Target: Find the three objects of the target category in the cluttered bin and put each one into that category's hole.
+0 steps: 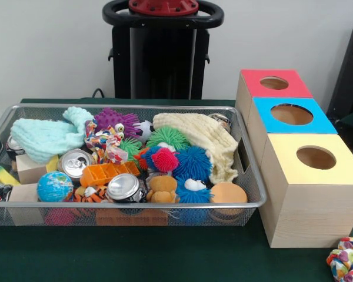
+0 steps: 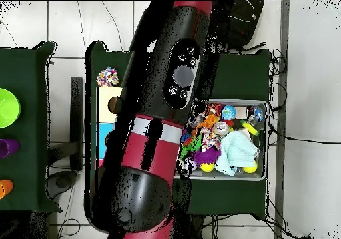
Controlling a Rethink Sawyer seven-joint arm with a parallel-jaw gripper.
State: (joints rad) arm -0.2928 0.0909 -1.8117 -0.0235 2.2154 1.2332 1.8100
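Note:
A wire mesh bin (image 1: 123,207) holds a heap of clutter. In it lie two drink cans (image 1: 75,161) (image 1: 123,187), blue (image 1: 192,163), green (image 1: 167,138) and purple (image 1: 115,119) spiky balls, a globe ball (image 1: 55,187), a knotted rope toy (image 1: 106,141), wood blocks (image 1: 30,169), an orange tray (image 1: 109,171), and mint (image 1: 44,136) and cream (image 1: 206,138) cloths. To its right stand three wooden boxes, each with a round hole in its top: red (image 1: 256,88), blue (image 1: 265,120) and yellow (image 1: 285,170). In the overhead view the arm (image 2: 160,116) covers the boxes and part of the bin (image 2: 265,140). No gripper shows.
A colourful rope toy (image 1: 346,258) lies on the green table in front of the yellow box, and shows in the overhead view too (image 2: 106,76). On a second table, a green bowl (image 2: 6,107) sits at the overhead view's left edge.

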